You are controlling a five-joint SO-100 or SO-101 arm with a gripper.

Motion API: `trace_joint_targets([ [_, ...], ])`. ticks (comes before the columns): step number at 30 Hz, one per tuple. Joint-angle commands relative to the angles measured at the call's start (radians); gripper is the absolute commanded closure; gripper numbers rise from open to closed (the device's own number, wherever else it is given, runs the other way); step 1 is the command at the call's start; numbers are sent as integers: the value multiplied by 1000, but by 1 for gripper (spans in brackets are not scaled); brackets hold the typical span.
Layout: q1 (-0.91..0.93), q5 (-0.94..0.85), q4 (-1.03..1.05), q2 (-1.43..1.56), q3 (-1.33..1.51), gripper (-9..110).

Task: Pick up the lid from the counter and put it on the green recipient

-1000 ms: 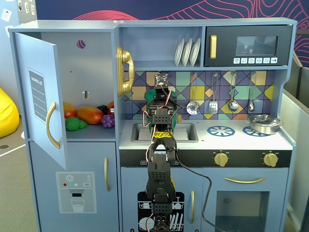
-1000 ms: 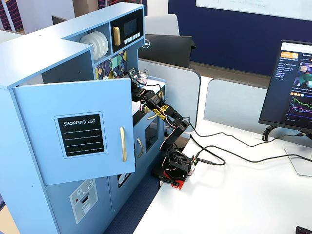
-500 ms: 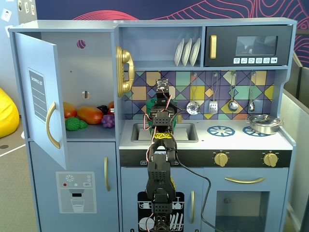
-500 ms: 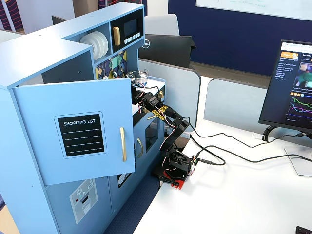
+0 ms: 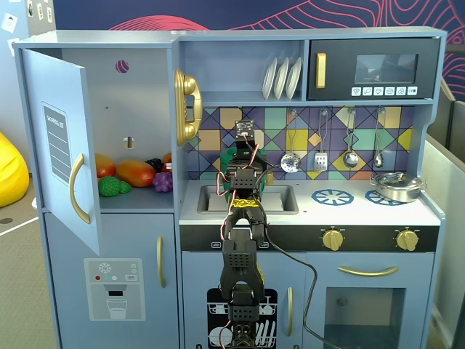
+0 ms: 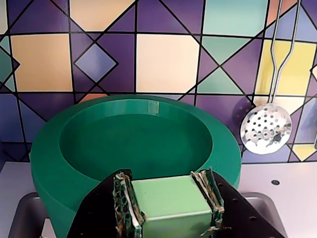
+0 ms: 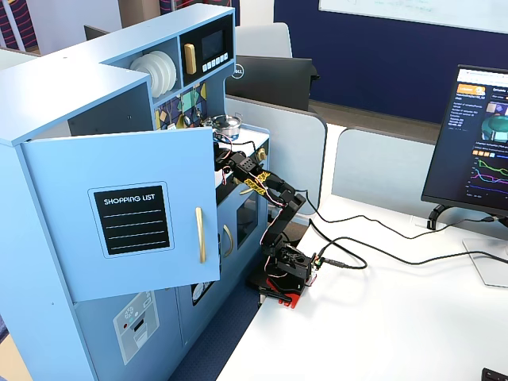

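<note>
The tool (image 6: 167, 218) is clamped on the lid's (image 6: 168, 201) pale-green handle, its 2 jaws pressing either side. The lid sits down on the green recipient's (image 6: 133, 148) mouth, closing it.

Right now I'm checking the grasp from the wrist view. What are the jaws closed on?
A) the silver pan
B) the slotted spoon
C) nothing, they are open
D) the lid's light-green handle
D: in the wrist view the gripper clamps the light-green handle of the lid from both sides; the slotted spoon hangs apart on the wall.
</note>
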Motion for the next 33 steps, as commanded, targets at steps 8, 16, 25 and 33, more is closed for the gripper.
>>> trace_joint_targets([
  [8, 2, 3, -9, 81, 8, 77],
  [16, 37, -17, -35, 106, -3, 54],
  [25, 48, -26, 192, 291, 31, 55],
  [33, 60, 2, 465, 601, 295, 56],
])
